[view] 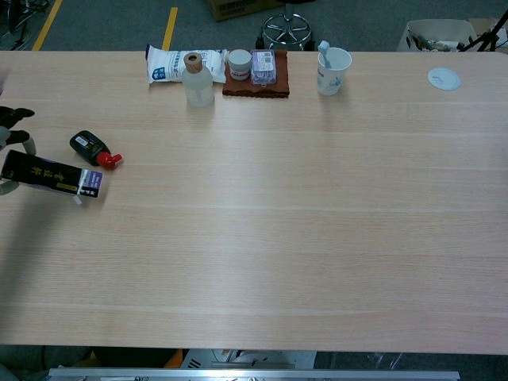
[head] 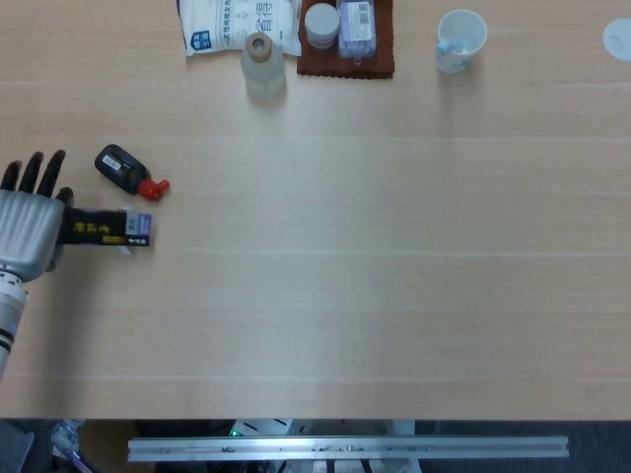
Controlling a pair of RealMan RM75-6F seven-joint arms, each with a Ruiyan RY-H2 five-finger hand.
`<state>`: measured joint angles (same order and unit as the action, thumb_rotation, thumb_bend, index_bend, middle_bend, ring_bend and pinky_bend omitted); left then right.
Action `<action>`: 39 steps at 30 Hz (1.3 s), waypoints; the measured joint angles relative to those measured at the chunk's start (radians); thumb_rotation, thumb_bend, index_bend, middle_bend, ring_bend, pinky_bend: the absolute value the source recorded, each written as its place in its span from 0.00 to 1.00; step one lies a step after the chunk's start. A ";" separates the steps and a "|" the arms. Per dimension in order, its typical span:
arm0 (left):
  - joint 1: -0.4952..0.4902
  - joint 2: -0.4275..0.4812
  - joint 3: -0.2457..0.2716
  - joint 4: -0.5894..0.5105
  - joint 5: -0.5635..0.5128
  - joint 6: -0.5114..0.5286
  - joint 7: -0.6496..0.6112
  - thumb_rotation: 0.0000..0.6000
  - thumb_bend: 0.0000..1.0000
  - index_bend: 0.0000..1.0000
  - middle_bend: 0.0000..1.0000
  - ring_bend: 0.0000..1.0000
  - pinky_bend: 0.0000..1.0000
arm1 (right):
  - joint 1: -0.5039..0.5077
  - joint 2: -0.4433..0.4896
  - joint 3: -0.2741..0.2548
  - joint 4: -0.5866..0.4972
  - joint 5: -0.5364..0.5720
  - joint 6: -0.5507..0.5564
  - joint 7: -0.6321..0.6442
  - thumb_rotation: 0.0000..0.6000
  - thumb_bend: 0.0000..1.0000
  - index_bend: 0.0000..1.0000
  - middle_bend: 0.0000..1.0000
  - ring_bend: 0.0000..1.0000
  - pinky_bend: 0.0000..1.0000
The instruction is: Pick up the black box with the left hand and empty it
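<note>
The left hand (head: 28, 229), fingers wrapped around one end of the long black cardboard box (head: 106, 228), holds it level just below a small black red-capped bottle (head: 129, 172) lying on the light wooden table (head: 394, 246).

Light wood bench (head: 394, 246). Clear bottle (head: 263, 65) near far edge as landmark: white packet (head: 232, 22) touching behind it, brown mat (head: 345, 61) just right, white cup (head: 460, 39) further right, small black red-capped bottle (head: 128, 172) well left, nearer.
</note>
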<state>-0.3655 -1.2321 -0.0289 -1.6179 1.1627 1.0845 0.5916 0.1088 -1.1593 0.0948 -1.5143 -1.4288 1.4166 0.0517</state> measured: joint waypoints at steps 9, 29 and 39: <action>0.007 0.010 -0.011 -0.022 -0.001 -0.092 -0.334 1.00 0.26 0.40 0.00 0.00 0.11 | -0.001 -0.001 -0.001 0.001 0.002 0.000 -0.001 1.00 0.05 0.11 0.12 0.05 0.31; 0.014 -0.014 0.004 0.012 0.004 -0.126 -0.503 1.00 0.26 0.14 0.00 0.00 0.11 | -0.003 0.000 -0.002 -0.003 0.000 0.002 0.003 1.00 0.05 0.11 0.12 0.05 0.31; 0.073 -0.066 -0.046 0.081 0.129 0.147 -0.604 1.00 0.26 0.30 0.02 0.08 0.20 | -0.013 0.012 -0.011 -0.034 -0.014 0.016 -0.005 1.00 0.05 0.11 0.12 0.05 0.31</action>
<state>-0.2920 -1.2985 -0.0748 -1.5370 1.2915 1.2313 -0.0124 0.0962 -1.1471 0.0842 -1.5484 -1.4423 1.4329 0.0463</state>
